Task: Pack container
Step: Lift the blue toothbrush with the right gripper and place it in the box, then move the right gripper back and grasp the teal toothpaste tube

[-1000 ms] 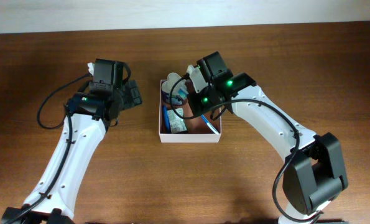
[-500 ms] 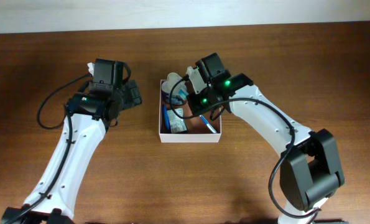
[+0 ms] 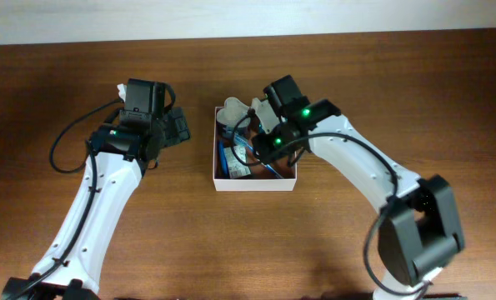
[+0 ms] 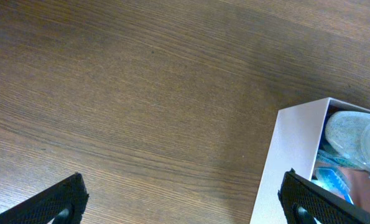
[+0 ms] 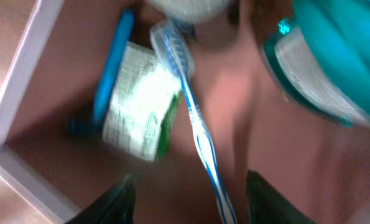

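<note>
I'm seeing white shells and black joint housings on both arms. Left arm (image 3: 93, 200) is carrying a looped black cable (image 3: 54, 152); right arm (image 3: 360, 162) is showing two green LEDs (image 3: 308, 110). Left gripper (image 4: 185, 200) is showing black textured fingertips (image 4: 63, 199).

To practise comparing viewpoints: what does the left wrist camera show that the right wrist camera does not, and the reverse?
Only left wrist: the bare wooden table, the container with its white wall seen from outside, and the left gripper open over the table. Only right wrist: a blue-and-white toothbrush, a white-and-green labelled item and a teal bottle, clearly inside. Both: the container and a pale round item at its edge.
</note>
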Action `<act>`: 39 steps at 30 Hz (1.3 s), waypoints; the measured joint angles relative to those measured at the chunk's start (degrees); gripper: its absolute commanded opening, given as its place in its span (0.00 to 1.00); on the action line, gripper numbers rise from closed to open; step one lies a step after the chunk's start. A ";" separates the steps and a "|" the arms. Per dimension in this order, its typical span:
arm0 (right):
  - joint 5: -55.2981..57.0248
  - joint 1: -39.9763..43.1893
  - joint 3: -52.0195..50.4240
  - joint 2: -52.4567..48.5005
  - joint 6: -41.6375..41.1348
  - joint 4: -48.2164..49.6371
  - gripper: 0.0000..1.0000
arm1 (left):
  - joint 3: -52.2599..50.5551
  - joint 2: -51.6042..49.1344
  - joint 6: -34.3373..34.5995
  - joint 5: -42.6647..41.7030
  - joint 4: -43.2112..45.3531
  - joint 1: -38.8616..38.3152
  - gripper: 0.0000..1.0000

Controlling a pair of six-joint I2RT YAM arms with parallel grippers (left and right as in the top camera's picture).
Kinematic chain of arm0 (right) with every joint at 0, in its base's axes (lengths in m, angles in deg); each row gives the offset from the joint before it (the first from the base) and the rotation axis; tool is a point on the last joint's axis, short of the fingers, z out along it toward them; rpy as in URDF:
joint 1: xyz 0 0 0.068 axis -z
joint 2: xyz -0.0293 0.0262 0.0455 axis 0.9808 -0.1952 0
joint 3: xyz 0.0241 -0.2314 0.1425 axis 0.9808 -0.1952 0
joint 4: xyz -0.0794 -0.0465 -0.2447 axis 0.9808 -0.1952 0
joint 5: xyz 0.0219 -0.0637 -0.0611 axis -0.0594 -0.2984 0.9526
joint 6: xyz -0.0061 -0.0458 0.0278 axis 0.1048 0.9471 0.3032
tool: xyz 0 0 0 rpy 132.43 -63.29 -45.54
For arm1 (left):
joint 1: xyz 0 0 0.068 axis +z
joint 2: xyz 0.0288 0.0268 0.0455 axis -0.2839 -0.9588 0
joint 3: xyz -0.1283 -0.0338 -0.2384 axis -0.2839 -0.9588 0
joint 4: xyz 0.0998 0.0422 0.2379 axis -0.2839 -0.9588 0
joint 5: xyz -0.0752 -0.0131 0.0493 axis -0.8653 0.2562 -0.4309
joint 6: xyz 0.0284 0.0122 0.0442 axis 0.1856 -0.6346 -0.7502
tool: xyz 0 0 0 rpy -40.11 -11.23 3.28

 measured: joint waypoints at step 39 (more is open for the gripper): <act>16.06 27.23 -31.93 10.62 15.08 19.89 0.52 | 0.00 0.00 -0.02 0.00 0.02 0.00 0.99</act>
